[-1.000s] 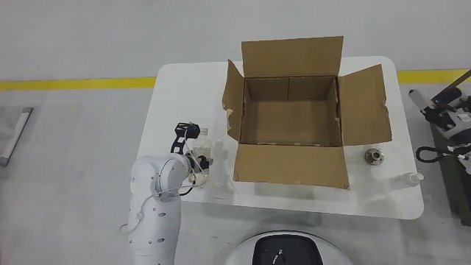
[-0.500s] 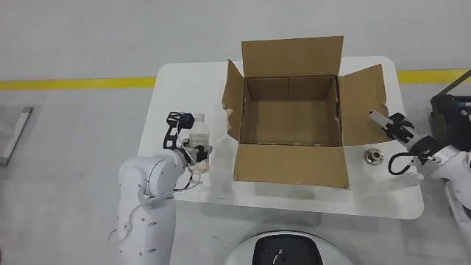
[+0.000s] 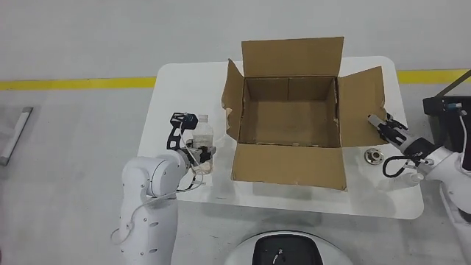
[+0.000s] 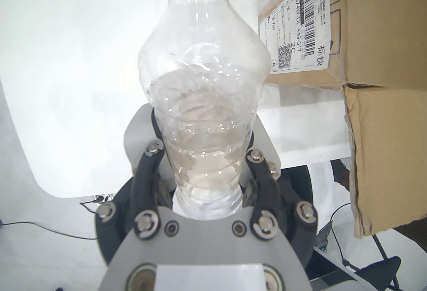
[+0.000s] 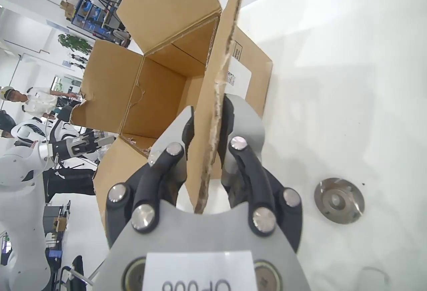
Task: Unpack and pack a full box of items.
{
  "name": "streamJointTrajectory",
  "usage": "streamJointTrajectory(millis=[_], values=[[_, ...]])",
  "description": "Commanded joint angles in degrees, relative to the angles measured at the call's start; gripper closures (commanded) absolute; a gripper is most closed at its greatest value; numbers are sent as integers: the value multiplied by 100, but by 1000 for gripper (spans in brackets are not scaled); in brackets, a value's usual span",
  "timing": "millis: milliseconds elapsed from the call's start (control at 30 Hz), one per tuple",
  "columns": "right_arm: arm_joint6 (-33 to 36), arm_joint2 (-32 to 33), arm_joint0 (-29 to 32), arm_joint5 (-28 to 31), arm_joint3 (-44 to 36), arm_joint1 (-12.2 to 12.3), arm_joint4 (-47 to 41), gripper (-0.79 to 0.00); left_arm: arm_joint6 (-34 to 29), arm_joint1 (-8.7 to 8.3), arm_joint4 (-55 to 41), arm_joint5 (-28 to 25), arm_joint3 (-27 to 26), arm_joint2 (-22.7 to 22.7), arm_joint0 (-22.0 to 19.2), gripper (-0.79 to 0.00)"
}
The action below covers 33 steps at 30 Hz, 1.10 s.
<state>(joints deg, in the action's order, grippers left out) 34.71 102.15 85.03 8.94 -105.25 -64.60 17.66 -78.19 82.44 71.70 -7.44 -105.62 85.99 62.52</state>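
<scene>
The left tool [image 4: 203,130] pinches a clear bottle [image 4: 203,65] beside the box [image 3: 291,165], while the right tool [image 5: 208,120] is closing on the right flap [image 5: 233,22].

I work in an industrial lab hall: grey floor [image 3: 110,29] crossed by a yellow line [image 3: 73,83], stocked racks [image 5: 80,7] standing far behind
</scene>
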Motion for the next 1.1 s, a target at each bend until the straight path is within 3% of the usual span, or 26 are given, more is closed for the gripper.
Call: streamJointTrajectory(millis=[0,200,333,533,700,900,1067], values=[[0,0,0,0,0,0,0,0,0,0,0,0,0,0,0,0],[192,-75,69,38,-106,6,-323,0,140,-5,8,8,-9,8,44,0],[490,6,150,113,-182,39,-407,0,242,-55,58,-18,-330,158,68,0],[846,106,290,388,-280,90,-432,0,-63,-136,-214,-9,-970,551,-84,0],[981,217,354,522,-321,126,-537,0,-444,-182,-849,-61,-1261,612,-368,0],[977,260,314,494,-356,166,-326,0,-789,-208,-1719,70,-1677,272,-845,0],[909,186,281,439,-364,187,-119,0,-871,-193,-2734,371,-1624,-198,-1300,0]])
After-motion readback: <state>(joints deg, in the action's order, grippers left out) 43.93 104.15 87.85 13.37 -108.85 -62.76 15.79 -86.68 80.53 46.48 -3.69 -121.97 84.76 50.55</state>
